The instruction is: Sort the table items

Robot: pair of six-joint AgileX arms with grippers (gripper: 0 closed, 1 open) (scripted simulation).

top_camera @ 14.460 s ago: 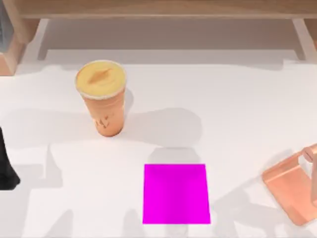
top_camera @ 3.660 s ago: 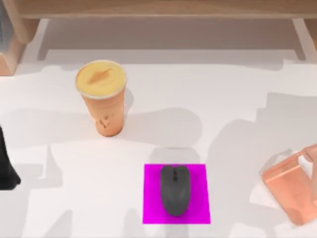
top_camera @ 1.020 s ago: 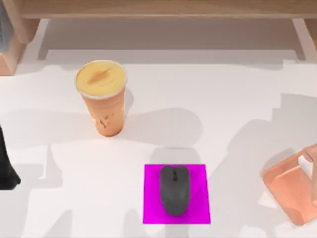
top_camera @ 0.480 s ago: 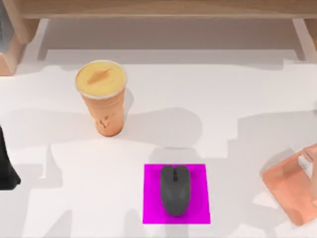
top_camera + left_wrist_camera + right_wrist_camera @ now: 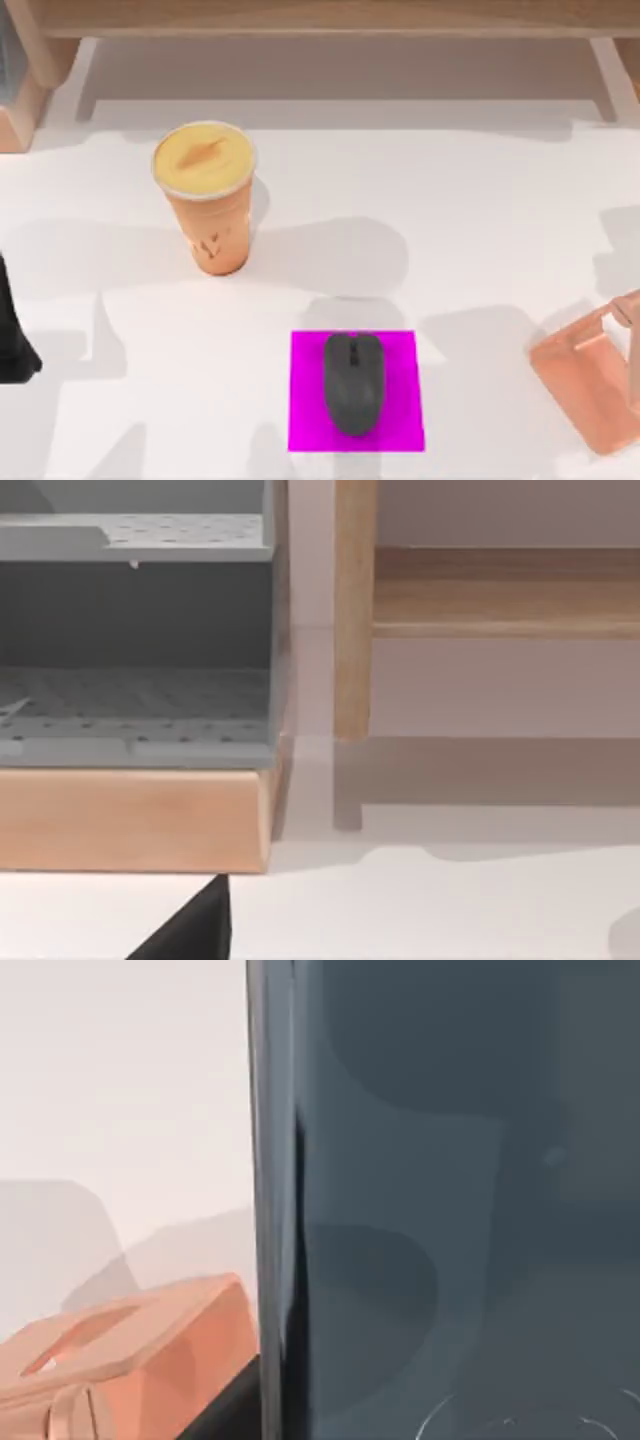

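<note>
Dark grey mouse (image 5: pixel 352 383) on magenta square (image 5: pixel 305 390), well right of left pincer (image 5: pixel 12 345), grip state unclear

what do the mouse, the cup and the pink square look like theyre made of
Dark grey computer mouse: likely matte plastic, no glare. Tall orange cup with pale yellow lid: plastic or paper, can't tell; smooth. Flat magenta square: thin, uniform sheet, material unclear.

Dark grey mouse (image 5: pixel 352 384) on magenta square (image 5: pixel 400 400); orange cup (image 5: pixel 218 232), pale yellow lid (image 5: pixel 203 159).
</note>
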